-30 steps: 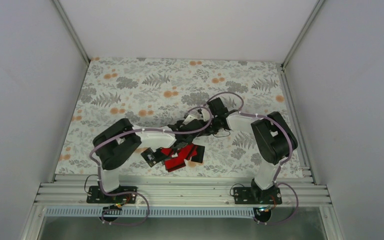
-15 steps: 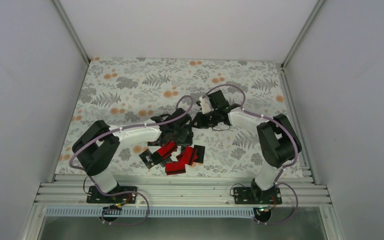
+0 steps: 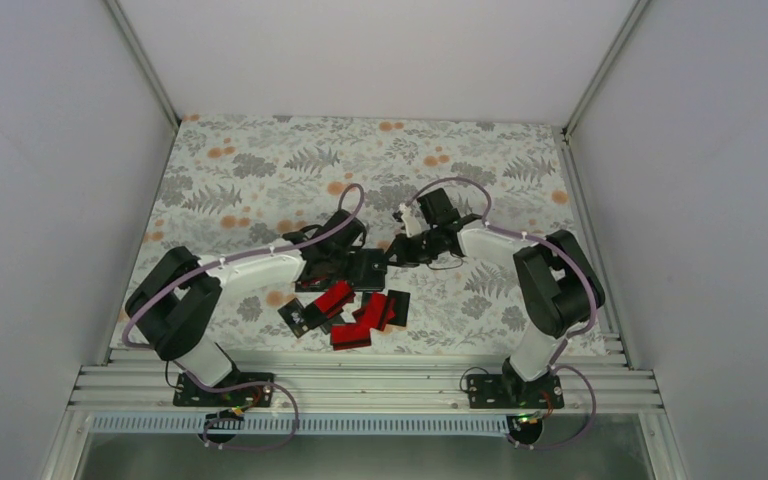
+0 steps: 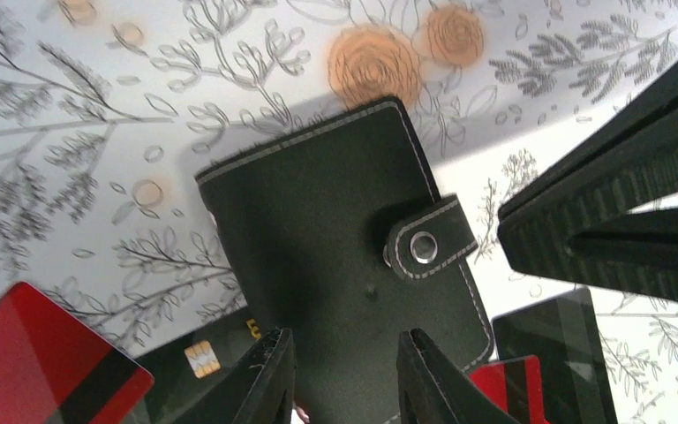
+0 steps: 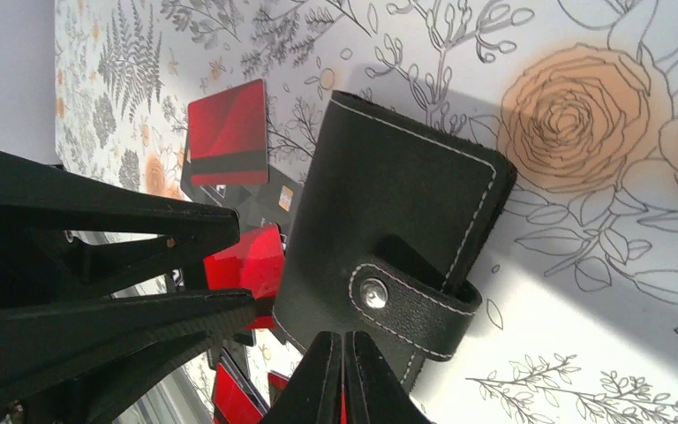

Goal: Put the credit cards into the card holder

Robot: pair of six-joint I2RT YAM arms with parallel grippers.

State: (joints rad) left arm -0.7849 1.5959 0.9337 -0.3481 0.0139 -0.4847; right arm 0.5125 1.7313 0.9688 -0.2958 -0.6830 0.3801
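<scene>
The left gripper (image 4: 344,337) is hovering with its fingers spread a little. The closed card holder (image 4: 318,230) is lying just beneath and ahead of its tips. The right gripper (image 5: 342,340), fingers pressed together, is pointing at the holder's unsnapped strap. The credit cards (image 3: 355,310) are lying scattered just on the near side of the left fingers.

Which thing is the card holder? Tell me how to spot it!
Look at the middle of the flowery table, just beyond the heap of red and black cards. The card holder lies closed there. It is the thick black one with pale stitching and a snap strap.
</scene>
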